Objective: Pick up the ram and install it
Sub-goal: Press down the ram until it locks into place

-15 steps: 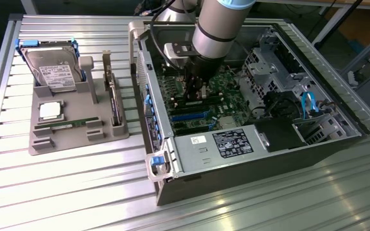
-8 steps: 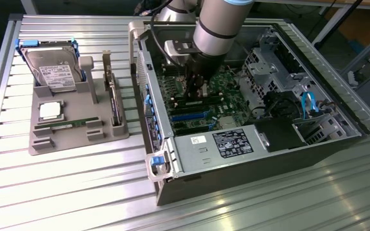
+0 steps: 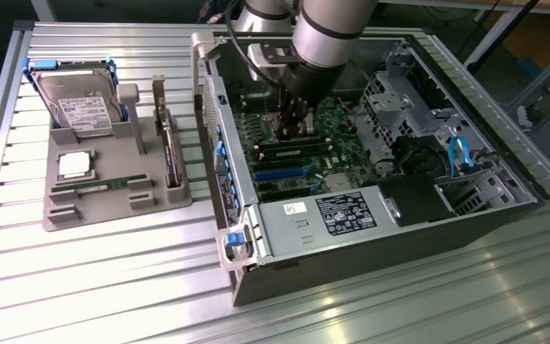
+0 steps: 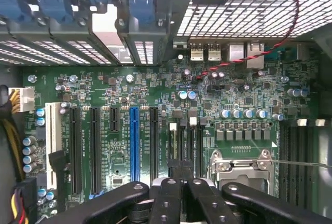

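1. At the exterior view's left, a grey tray (image 3: 112, 211) is sitting on the slatted table. It is carrying a hard drive (image 3: 79, 100) at its far end and a silver-topped CPU (image 3: 74, 163) nearer the camera.
2. The ram (image 3: 98, 185), as far as I can judge, is the thin green stick lying on edge in a holder just in front of the CPU. Its long axis is running across the exterior view, left to right.
3. Just to the right, a larger expansion card (image 3: 167, 147) is standing upright along the tray's edge, beside the open computer case (image 3: 351, 244).
4. Further right, the gripper (image 3: 292, 127) is reaching down inside the case and hovering low over the motherboard.
5. In the wrist view the gripper (image 4: 181, 176) is showing its fingers (image 4: 166, 198) drawn together, gripping nothing that I can see. It is pointing at the dark memory slots (image 4: 184, 141) beside the CPU socket (image 4: 241, 167).
6. So the ram is lying well apart from the gripper, off to the exterior view's left and outside the case wall.
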`<state>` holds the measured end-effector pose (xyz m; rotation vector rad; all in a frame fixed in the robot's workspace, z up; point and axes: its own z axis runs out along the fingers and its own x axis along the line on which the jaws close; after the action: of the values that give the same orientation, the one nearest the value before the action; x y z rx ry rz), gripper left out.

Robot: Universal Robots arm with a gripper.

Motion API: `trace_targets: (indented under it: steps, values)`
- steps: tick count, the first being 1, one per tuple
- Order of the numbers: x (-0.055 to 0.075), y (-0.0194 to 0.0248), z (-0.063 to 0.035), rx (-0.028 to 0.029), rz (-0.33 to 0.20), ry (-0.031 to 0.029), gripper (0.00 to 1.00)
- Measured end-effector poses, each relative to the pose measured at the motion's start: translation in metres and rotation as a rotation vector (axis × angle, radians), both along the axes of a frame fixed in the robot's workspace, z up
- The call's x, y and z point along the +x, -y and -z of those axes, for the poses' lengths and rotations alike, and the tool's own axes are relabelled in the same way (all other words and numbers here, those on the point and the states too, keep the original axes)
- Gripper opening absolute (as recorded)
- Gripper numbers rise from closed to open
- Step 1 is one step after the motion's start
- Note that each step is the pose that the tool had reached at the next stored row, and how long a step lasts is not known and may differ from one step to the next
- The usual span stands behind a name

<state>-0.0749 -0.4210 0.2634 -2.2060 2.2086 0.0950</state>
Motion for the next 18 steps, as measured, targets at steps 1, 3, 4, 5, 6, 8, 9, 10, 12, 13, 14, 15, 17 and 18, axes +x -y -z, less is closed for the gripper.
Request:
trace_targets:
  steps: [1,3,4,5,6,8,9,10,12,13,14,15,17,18]
  values:
    - [0.0,0.0,-0.0023,0.0,0.0,0.0,0.1]
    - [0.0,0.0,-0.0101,-0.0005,0.0,0.0,0.1]
    - [0.0,0.0,-0.013,-0.0004,0.0,0.0001,0.1]
    - [0.001,0.0,-0.0154,-0.0004,0.0,0.0,0.1]
    - [0.001,0.0,-0.018,-0.0007,0.0,0.0001,0.1]
    - [0.001,0.0,-0.0259,-0.0018,0.0,0.0,0.1]
    - [0.001,0.0,-0.03,-0.0022,0.0,0.0,0.1]
    - [0.001,0.0,-0.0336,-0.0021,0.0,0.0,0.1]
    - [0.002,0.0,-0.0398,-0.0024,0.0,0.0,0.1]
    - [0.002,0.0,-0.0417,-0.0024,0.0,0.0,0.1]
    - [0.002,0.0,-0.0433,-0.0026,0.0,0.0,0.1]
    - [0.002,0.0,-0.045,-0.0026,0.0,0.0001,0.1]
    - [0.002,0.0,-0.0483,-0.0028,0.0,0.0,0.1]
    - [0.002,0.0,-0.0502,-0.0027,0.0,0.0,0.1]
